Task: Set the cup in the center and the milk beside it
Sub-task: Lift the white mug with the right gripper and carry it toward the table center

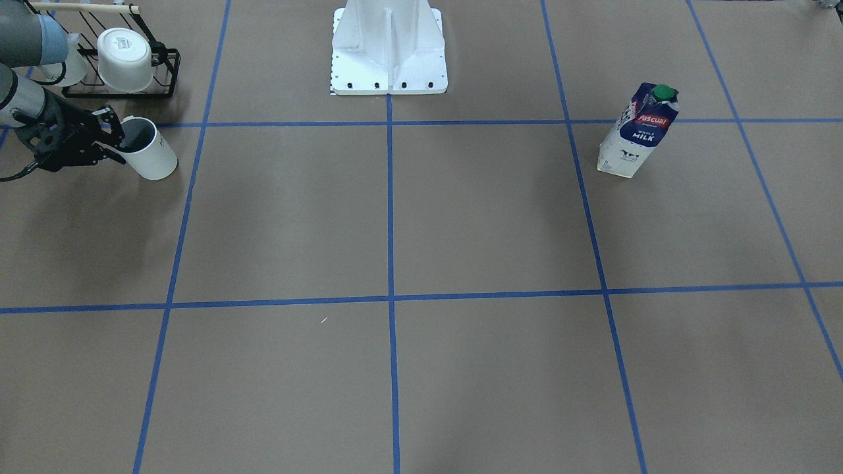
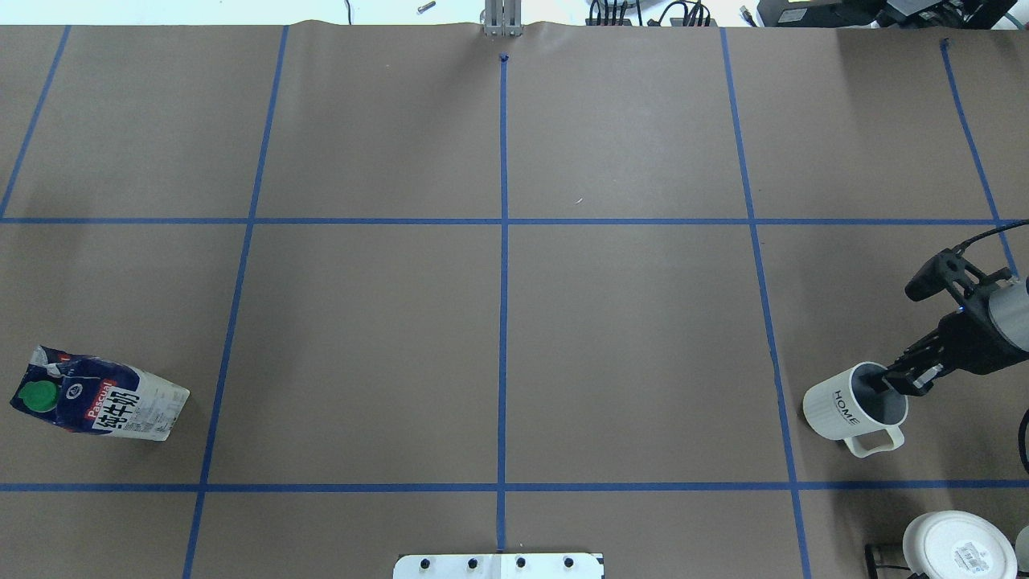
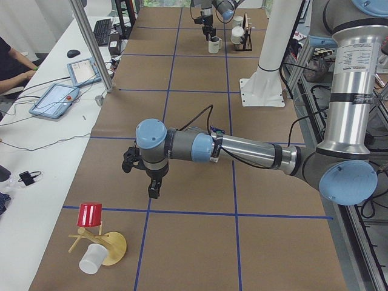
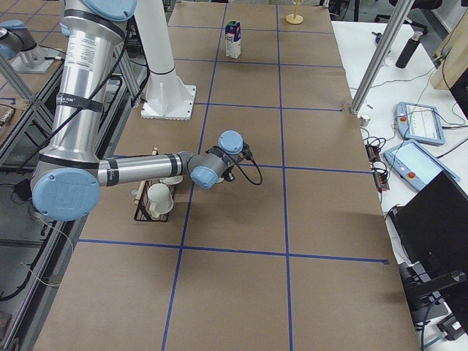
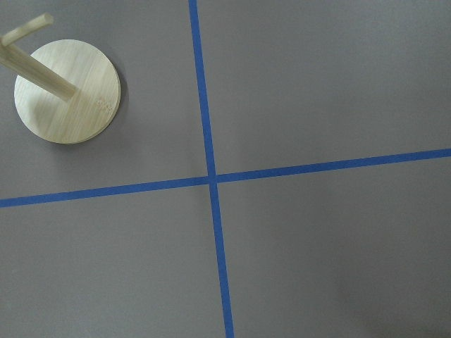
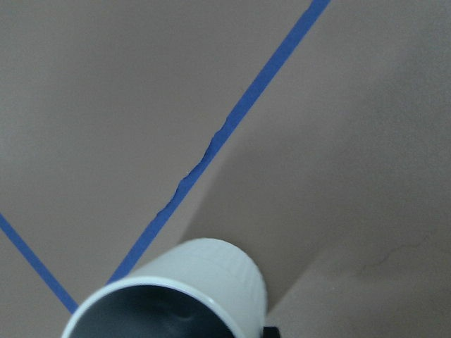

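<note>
**Right hand.** The right hand (image 2: pixel 902 379) is closing on the rim wall of the cup (image 2: pixel 844 406), with one finger inside the mouth and the other outside. The cup stands upright on the table, its dark grey interior exposed and its loop handle toward the robot. Black "HOME" lettering shows on its side.

**Cup position.** The cup is at the robot's far right, outside the right-hand blue tape line. It is well apart from the center (image 2: pixel 504 221), the tape crossing with a small white speck close by. A black wire rack (image 1: pixel 132 95) stands near the cup and carries an upturned white mug (image 1: pixel 124 58).

**Milk position.** The milk (image 2: pixel 104 404) stands upright on the table (image 2: pixel 627 346) at the robot's far left, green cap on top, well apart from the center.

**Left hand.** The left hand (image 3: pixel 154 191) hangs above the table near another tape crossing. Whether it is open or closed cannot be determined. A wooden stand (image 3: pixel 109 247) lies nearby, with a red cup (image 3: pixel 90 213) on it.
</note>
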